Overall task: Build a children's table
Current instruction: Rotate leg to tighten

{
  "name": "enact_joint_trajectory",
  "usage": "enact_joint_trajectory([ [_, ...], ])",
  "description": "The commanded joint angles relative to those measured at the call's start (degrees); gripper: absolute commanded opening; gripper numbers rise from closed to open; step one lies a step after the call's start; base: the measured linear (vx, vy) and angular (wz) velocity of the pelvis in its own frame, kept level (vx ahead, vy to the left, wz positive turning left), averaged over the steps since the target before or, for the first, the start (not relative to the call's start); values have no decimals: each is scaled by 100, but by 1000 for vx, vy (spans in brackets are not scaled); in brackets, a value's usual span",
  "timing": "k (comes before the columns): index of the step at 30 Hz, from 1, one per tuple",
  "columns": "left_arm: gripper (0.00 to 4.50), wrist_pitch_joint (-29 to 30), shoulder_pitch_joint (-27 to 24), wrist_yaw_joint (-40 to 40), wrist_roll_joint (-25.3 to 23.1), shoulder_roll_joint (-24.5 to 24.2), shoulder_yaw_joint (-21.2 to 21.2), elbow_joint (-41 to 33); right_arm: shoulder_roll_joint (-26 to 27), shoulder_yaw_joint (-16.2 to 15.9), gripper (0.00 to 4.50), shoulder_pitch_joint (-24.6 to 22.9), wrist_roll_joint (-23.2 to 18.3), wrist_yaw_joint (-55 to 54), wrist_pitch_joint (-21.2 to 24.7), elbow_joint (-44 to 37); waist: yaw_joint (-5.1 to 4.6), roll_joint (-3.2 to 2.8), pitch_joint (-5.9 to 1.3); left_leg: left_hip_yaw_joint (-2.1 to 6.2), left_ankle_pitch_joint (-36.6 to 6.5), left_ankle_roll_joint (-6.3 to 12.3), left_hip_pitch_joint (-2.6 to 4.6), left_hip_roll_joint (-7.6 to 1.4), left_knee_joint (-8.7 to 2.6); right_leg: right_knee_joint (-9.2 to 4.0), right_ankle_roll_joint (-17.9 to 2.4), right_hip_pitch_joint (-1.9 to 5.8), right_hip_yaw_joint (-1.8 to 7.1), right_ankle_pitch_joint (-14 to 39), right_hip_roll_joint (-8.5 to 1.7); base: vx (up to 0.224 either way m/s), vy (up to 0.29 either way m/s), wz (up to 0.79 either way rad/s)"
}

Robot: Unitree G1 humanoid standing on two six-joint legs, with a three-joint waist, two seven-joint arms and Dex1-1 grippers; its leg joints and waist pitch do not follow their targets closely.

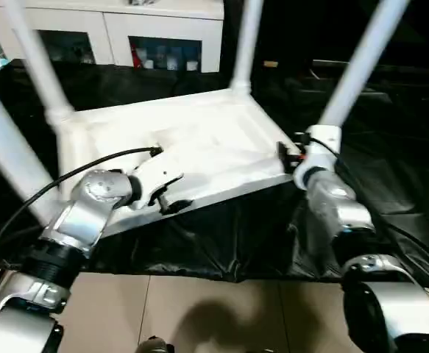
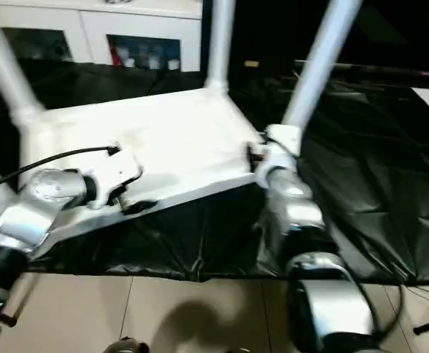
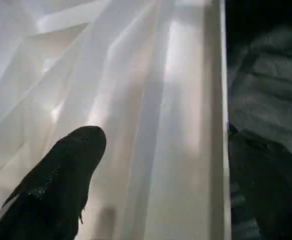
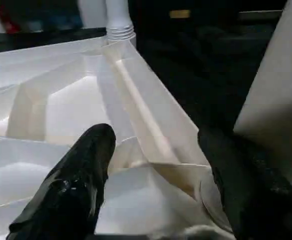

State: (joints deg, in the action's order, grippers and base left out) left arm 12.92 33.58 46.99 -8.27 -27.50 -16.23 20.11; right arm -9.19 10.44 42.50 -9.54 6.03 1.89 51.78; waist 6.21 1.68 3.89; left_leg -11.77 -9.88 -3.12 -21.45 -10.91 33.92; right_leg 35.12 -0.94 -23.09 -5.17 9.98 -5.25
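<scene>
On the black-draped counter (image 1: 391,184), the children's table (image 1: 199,147) lies upside down, ribbed underside up, all four legs socketed and pointing up. No readable writing or labels anywhere. Left end effector (image 1: 171,197) at 7 o'clock of the tabletop, forearm angled in from the lower left, wrist bent over the near rim; fingers spread wide, one finger (image 3: 60,185) over the ribbed underside, the other outside the rim, gripping nothing. Right end effector (image 1: 293,153) at 4 o'clock, forearm reaching straight forward, sitting at the near-right corner socket by the base of the right leg (image 1: 357,62); fingers partly apart, straddling the corner; contact can't be confirmed. White cabinet (image 1: 162,29) at 12 o'clock; glass doors show coloured items, too blurred to identify.
</scene>
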Motion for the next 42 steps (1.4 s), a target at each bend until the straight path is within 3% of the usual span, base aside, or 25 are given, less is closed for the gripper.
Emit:
enact_joint_trajectory([
  [1,449,-112,45,-147,-81,18,56,102,-334,361,316,-163,-67,-284,-12,34,-53,-84,-487,118,-1012,-175,140,-232,-384,-309,-1103,263,335,628,-344,0,0,0],
  [2,449,-191,44,-188,-103,37,42,142,-391,403,316,-185,-76,-301,-23,53,-31,-108,-488,124,-1000,-168,139,-230,-382,-302,-1116,264,329,586,-337,0,0,0],
  [6,449,-573,1,-400,-94,155,50,288,-532,568,316,-329,-190,-401,5,-11,-20,-107,-485,128,-1193,-179,138,-225,-383,-338,-1105,271,322,741,-345,0,0,0],
  [11,449,-603,-175,-923,142,531,355,22,-328,459,316,-982,-190,-311,248,-851,-4,-79,-473,141,-1263,-138,124,-246,-394,-362,-1042,273,318,847,-353,0,0,0],
  [12,449,-596,-248,-1028,319,679,508,-139,-200,418,316,-1262,-203,-346,389,-1259,-4,-120,-475,149,-1246,-124,114,-240,-397,-364,-1025,284,318,864,-351,0,0,0],
  [14,449,-598,-261,-1036,360,707,537,-169,-177,410,316,-1309,-205,-349,417,-1334,-14,-91,-488,157,-1217,-102,103,-245,-399,-355,-1039,291,312,799,-349,0,0,0],
  [18,449,-283,-612,-796,1310,1117,960,-851,20,-35,316,-1829,-53,-222,616,-2184,-35,-138,-468,154,-1337,-112,102,-244,-403,-372,-1092,278,310,919,-356,0,0,0],
  [19,449,306,-969,-273,1862,1039,974,-1397,29,-273,316,-2014,0,-67,705,-2574,-38,-141,-467,154,-1355,-96,98,-246,-406,-383,-1089,276,311,937,-357,0,0,0],
  [20,449,486,-1086,-103,2000,977,949,-1560,28,-337,316,-2070,13,-17,742,-2704,-46,-125,-463,165,-1327,-84,77,-261,-419,-360,-1105,300,310,933,-375,0,0,0],
  [21,449,895,-1399,317,2272,712,866,-1917,1,-489,316,-2178,12,177,799,-2991,-93,-167,-453,162,-1388,-46,71,-244,-424,-369,-1076,277,310,1051,-346,0,0,0],
  [23,449,1299,-1787,711,2550,321,874,-2263,-61,-623,316,-2313,-66,479,919,-3384,-164,-171,-429,169,-1522,-23,50,-238,-447,-399,-979,277,314,1322,-321,0,0,0],
  [24,449,1460,-1938,844,2673,154,946,-2363,-103,-686,316,-2365,-96,616,963,-3535,-193,-200,-415,169,-1668,-38,88,-230,-449,-430,-905,245,319,1568,-305,0,0,0],
  [28,449,1590,-2353,1048,2948,-269,1386,-2511,-264,-827,316,-2577,-154,974,1114,-3940,-226,-188,-371,171,-2001,-127,165,-228,-461,-526,-789,172,330,2140,-280,0,0,0],
  [29,449,1605,-2397,1057,2981,-306,1454,-2525,-282,-836,316,-2603,-168,1007,1131,-3975,-218,-205,-356,177,-2070,-145,167,-233,-466,-537,-783,166,340,2221,-293,0,0,0],
  [30,449,1749,-2668,1221,3137,-589,1750,-2653,-382,-890,316,-2732,-234,1176,1213,-4127,-205,-167,-350,205,-2102,-152,141,-235,-481,-523,-742,199,328,2361,-314,0,0,0],
  [31,449,1815,-2780,1300,3197,-712,1860,-2711,-422,-912,316,-2782,-259,1243,1246,-4184,-224,-191,-339,206,-2146,-151,138,-240,-491,-535,-674,179,337,2444,-308,0,0,0],
  [32,449,1934,-2903,1393,3249,-869,1961,-2763,-467,-940,316,-2831,-286,1329,1276,-4229,-237,-161,-324,202,-2211,-148,146,-234,-502,-561,-633,167,331,2549,-289,0,0,0],
  [35,449,2372,-3344,1700,3470,-1478,2315,-2877,-621,-1038,316,-2968,-272,1609,1431,-4344,-247,-170,-312,216,-2328,-155,165,-225,-509,-581,-562,144,336,2822,-297,0,0,0],
  [36,449,2483,-3561,1843,3488,-1797,2486,-2848,-748,-1147,316,-3020,-236,1841,1475,-4347,-242,-173,-321,230,-2346,-147,173,-226,-500,-571,-572,136,340,2838,-310,0,0,0],
  [42,449,2519,-3792,1974,3538,-2241,2980,-2460,-902,-1180,316,-3075,-207,2012,1614,-4337,-242,-197,-294,236,-2538,-195,207,-222,-513,-612,-583,106,347,2964,-311,0,0,0],
])
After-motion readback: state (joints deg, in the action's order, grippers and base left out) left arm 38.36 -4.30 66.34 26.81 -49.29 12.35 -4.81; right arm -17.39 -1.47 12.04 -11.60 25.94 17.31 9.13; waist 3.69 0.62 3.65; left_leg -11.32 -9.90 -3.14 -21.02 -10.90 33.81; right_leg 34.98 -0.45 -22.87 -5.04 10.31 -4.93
